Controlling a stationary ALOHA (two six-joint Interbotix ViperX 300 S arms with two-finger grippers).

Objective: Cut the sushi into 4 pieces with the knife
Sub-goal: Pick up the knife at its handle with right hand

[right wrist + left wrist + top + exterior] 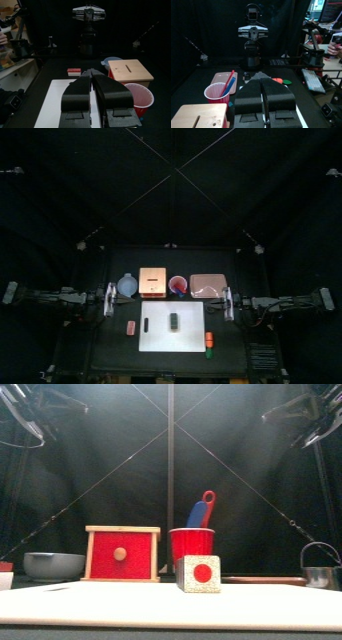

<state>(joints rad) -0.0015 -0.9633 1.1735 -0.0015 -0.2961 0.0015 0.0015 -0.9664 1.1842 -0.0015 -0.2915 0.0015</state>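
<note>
The left gripper hung at the table's left edge, beside the back row of things. Its jaws were pressed together and held nothing, as the left wrist view showed.

Along the back stood a blue-grey bowl, a wooden box with its red drawer front toward the table's front, and a red cup. A blue knife and a red knife stood handle-up in the cup.

In front of these lay the white cutting board, with a small red toy just off its left side. The sushi roll lay on the middle of the board in one piece. Its long axis ran front to back, and its white end face with a red centre pointed at the table's front edge.

Right of the cup lay the pink tray. An orange toy carrot with a green top lay off the board's right front corner.

The right gripper hung at the right edge, jaws likewise closed on nothing. A metal cutter stood at the far right.
</note>
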